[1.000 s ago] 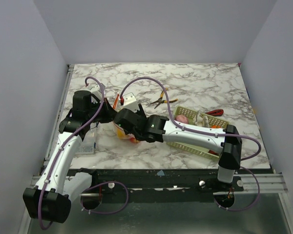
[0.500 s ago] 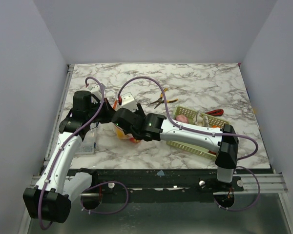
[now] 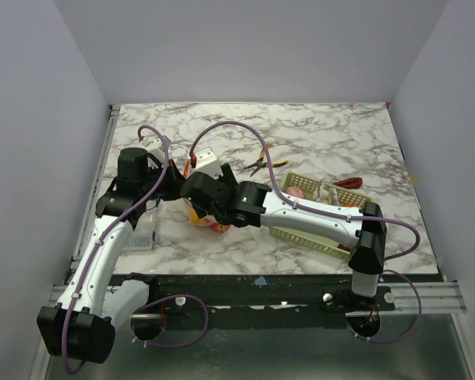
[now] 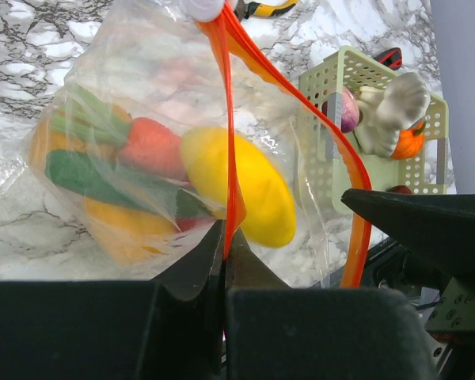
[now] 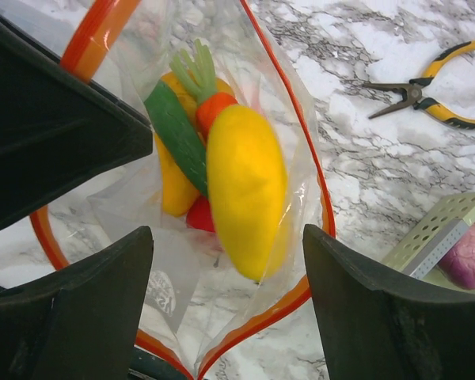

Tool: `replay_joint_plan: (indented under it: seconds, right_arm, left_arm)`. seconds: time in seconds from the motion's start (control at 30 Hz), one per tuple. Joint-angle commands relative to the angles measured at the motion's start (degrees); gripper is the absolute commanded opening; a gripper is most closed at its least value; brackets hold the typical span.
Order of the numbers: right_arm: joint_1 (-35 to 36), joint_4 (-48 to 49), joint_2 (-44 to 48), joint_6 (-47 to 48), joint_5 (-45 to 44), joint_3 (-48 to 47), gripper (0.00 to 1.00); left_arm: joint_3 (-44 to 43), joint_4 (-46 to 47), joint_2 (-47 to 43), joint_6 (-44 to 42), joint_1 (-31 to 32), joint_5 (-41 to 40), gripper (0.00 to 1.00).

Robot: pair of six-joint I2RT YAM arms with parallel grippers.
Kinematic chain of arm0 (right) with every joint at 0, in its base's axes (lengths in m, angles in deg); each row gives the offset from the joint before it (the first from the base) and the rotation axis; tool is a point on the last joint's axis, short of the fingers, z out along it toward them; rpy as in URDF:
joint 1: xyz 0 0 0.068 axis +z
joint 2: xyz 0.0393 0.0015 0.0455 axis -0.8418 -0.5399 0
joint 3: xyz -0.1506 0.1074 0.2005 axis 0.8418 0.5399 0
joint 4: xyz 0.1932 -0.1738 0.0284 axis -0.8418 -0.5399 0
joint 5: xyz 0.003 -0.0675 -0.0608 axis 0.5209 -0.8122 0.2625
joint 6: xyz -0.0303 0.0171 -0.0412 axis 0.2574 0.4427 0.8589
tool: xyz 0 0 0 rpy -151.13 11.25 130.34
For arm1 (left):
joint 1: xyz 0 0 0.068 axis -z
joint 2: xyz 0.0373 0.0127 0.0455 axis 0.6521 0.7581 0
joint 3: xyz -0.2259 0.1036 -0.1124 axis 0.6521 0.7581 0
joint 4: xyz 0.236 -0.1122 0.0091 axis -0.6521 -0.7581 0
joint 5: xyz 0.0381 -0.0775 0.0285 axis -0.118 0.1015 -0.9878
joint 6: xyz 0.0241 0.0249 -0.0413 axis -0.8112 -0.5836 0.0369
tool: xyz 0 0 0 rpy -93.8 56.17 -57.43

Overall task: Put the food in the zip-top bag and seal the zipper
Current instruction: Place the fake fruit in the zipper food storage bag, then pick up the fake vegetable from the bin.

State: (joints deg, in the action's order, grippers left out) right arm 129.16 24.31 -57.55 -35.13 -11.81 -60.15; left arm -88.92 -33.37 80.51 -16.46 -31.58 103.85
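Observation:
The clear zip-top bag point(image 4: 103, 87) hangs open with the food inside: a yellow mango point(image 4: 241, 186), a carrot point(image 4: 150, 146), green pieces point(image 4: 79, 174) and a red piece. My left gripper point(image 4: 224, 252) is shut on the red-orange zipper strip point(image 4: 226, 119) and holds that side of the bag up. My right gripper point(image 5: 229, 305) is open wide over the bag mouth, its fingers point(image 5: 87, 293) on either side of the zipper rim point(image 5: 301, 297); the mango point(image 5: 245, 186) shows below. In the top view the bag point(image 3: 204, 218) sits between my left gripper point(image 3: 178, 176) and right gripper point(image 3: 196, 198).
A pale green mesh basket point(image 3: 317, 237) lies right of the bag with a white bulb point(image 4: 396, 99), a purple piece point(image 4: 344, 111) and an orange piece point(image 4: 412, 142). Yellow-handled pliers point(image 3: 265, 164) lie behind. A red-handled tool point(image 3: 348, 183) lies past the basket.
My right gripper has opened wider over the bag. The left arm still holds the zipper strip in the same place.

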Motion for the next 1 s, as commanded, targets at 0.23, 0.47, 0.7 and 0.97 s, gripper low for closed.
replay_joint_plan:
  seconds: [0.23, 0.47, 0.7, 0.97]
  right_arm:
    - [0.15, 0.32, 5.26, 0.82, 3.23, 0.13, 0.78]
    - [0.16, 4.06, 13.41, 0.59, 3.67, 5.55, 0.79]
    - [-0.76, 5.43, 23.61, -1.59, -5.88, 14.92, 0.88]
    - [-19.19, 9.98, 42.73, -8.45, -1.47, 40.40, 0.90]
  left_arm:
    - [-0.09, 1.21, -0.47, -0.09, -0.25, 0.59, 0.00]
    - [-0.21, 1.52, 0.37, -0.01, -0.51, 0.63, 0.00]
    - [-0.35, 1.38, 0.94, -0.01, -0.76, 0.65, 0.00]
    - [-0.24, 1.92, 1.94, 0.42, -0.78, 1.54, 0.00]
